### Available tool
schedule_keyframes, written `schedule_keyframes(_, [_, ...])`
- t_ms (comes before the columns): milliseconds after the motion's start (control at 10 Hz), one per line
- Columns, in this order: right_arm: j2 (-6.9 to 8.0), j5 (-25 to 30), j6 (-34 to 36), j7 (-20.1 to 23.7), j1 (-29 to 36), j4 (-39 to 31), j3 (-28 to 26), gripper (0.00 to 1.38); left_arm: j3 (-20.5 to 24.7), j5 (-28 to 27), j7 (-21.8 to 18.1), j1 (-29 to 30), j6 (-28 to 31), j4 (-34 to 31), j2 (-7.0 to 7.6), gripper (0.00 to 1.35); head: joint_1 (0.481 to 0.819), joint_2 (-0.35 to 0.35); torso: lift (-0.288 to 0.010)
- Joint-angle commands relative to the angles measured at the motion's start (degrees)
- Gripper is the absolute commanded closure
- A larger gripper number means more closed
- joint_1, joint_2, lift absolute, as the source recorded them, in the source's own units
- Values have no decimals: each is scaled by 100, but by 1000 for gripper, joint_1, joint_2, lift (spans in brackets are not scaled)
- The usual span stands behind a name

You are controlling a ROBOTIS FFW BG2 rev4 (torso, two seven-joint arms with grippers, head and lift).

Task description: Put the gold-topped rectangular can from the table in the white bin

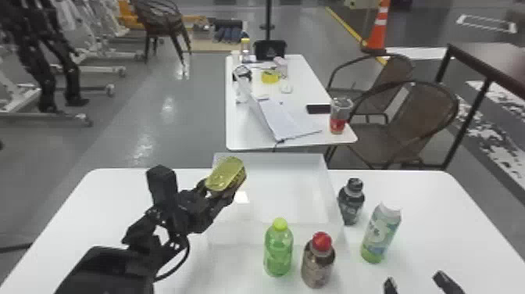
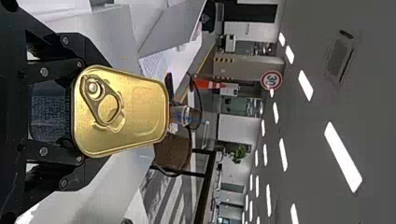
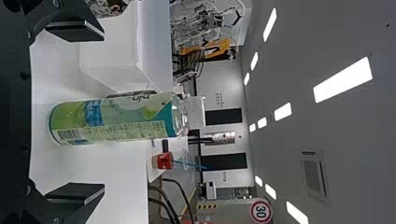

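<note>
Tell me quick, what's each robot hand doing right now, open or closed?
Left gripper: closed on the gold-topped can.
Right gripper: open, holding nothing; a green-and-blue bottle stands ahead of it.

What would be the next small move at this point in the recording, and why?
Probably opening the left gripper about where it is now. It holds the gold-topped can raised, and in the head view the can overlaps the left side of the white bin, whose bare middle lies further right; letting go here might catch the wall.
</note>
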Motion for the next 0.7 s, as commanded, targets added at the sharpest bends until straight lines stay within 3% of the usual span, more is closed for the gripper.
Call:
schedule_keyframes(0, [5,3,0,11,-33,28,0,151,-133,-75,-275,-511,75,714,-20,822,549,0,-100])
schedule_keyframes(200, [5,3,0,37,-59,55,0,151,-142,-260,-636,-827,260,1180,-72,797,549,0,-100])
schedule_keyframes(400, [5,3,0,46,-77,64,0,151,8,-444,-627,-801,190,1198,-213,269,549,0,-100])
schedule_keyframes(500, [5,3,0,46,-77,72,0,151,43,-453,-627,-801,137,1198,-257,98,549,0,-100])
schedule_keyframes(600, [5,12,0,55,-85,72,0,151,43,-453,-627,-792,67,1198,-257,107,549,0,-100])
